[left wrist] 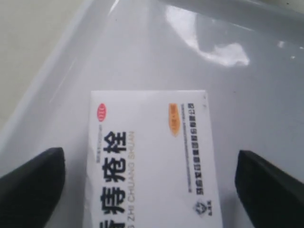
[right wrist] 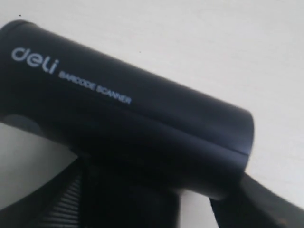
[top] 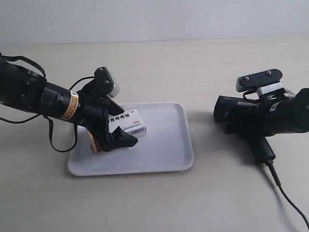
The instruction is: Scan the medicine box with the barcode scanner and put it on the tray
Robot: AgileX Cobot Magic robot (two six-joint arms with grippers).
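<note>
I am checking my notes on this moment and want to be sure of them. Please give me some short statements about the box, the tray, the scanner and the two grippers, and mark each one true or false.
1. The medicine box lies on the tray. True.
2. The left gripper is clamped shut on the box. False: in the left wrist view its fingers stand apart from the box on both sides.
3. The barcode scanner lies on the tray. False: it is off the tray, at the right gripper.
4. The scanner body bears the word "deli". True.
5. The box is plain, without print. False: it carries Chinese text.
</note>
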